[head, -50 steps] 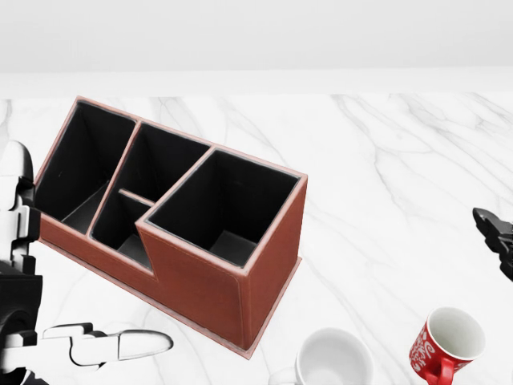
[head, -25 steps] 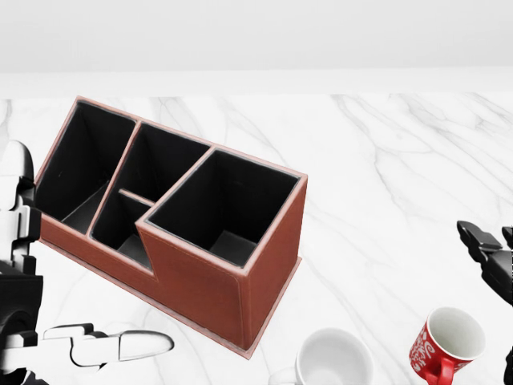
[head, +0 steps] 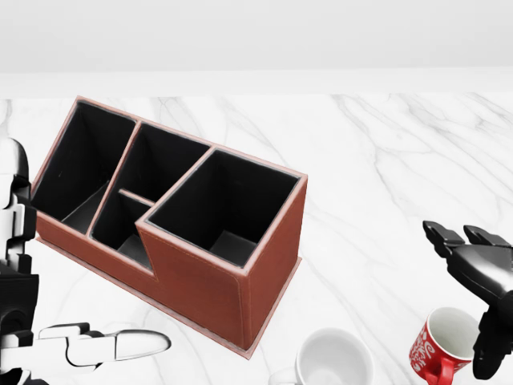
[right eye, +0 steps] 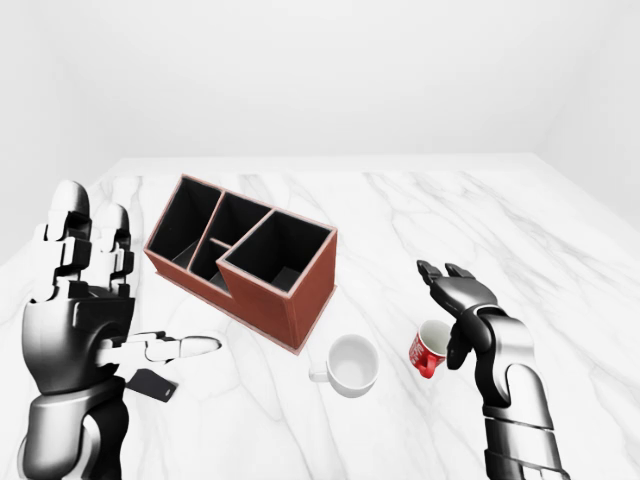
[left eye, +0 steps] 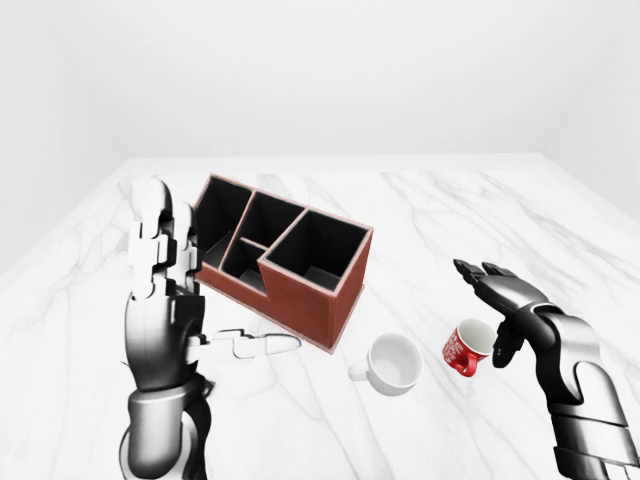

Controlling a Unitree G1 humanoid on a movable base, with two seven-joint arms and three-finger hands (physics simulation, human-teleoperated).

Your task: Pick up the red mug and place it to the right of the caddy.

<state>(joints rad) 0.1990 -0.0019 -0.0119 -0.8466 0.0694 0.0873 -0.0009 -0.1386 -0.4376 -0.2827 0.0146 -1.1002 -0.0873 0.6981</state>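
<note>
Leftmost in the left-eye view, the silver left hand [left eye: 165, 300] is held upright beside the caddy with its fingers spread and nothing in them. Next to it the brown-red, black-lined compartmented caddy [left eye: 285, 255] is seen standing on the white marble tabletop [left eye: 430, 215]. Further right a plain white mug [left eye: 393, 363] is set near the caddy's lower corner, and just right of that the glossy red mug with white lettering [left eye: 467, 347] is found — upright, its mouth turned up, its handle low in the head view. At the far right the dark right hand [left eye: 505, 310] is poised over the red mug with fingers apart, one fingertip near the rim, though contact cannot be confirmed.

The mug is judged rigid, light and slick — likely breakable if dropped. A grasp across the rim and body is advised, since the handle is poorly presented.
</note>
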